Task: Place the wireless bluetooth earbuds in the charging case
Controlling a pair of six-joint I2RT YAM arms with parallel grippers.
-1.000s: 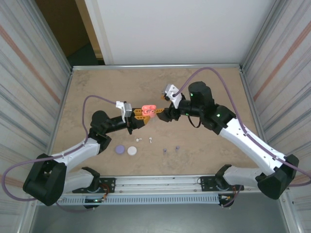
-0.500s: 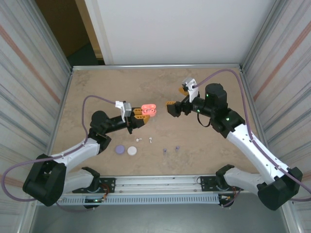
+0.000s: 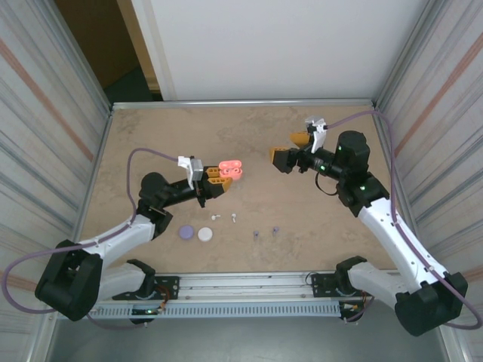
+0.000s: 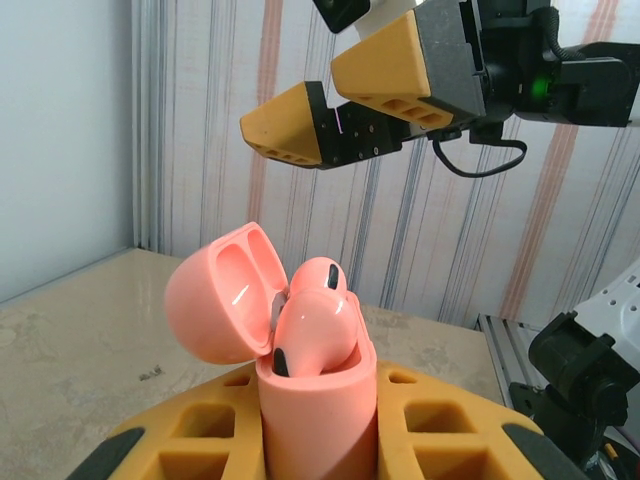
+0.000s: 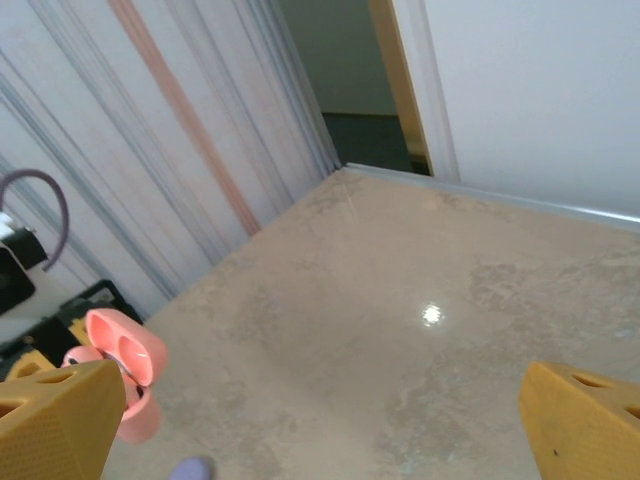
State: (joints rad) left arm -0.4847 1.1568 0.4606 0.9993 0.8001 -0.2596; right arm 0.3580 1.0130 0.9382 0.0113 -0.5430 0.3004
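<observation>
My left gripper [image 3: 219, 178] is shut on the pink charging case [image 3: 231, 170], holding it upright above the table with its lid [image 4: 215, 290] swung open. Two pink earbuds [image 4: 315, 320] sit in the case [image 4: 318, 420], their heads standing above its rim. My right gripper [image 3: 290, 151] hangs wide open with nothing in it, a short way to the right of the case and facing it. On the table lie two white earbuds [image 3: 215, 217] and two purple earbuds [image 3: 256, 234], in front of both grippers.
A round purple case [image 3: 185, 233] and a white case [image 3: 204, 234] lie near the front left. Metal rails edge the table [image 3: 173, 136], with corrugated walls on both sides. The back half of the tabletop is bare.
My right gripper has opened wide and drawn back to the right, away from the pink case. The left gripper and the case have stayed put.
</observation>
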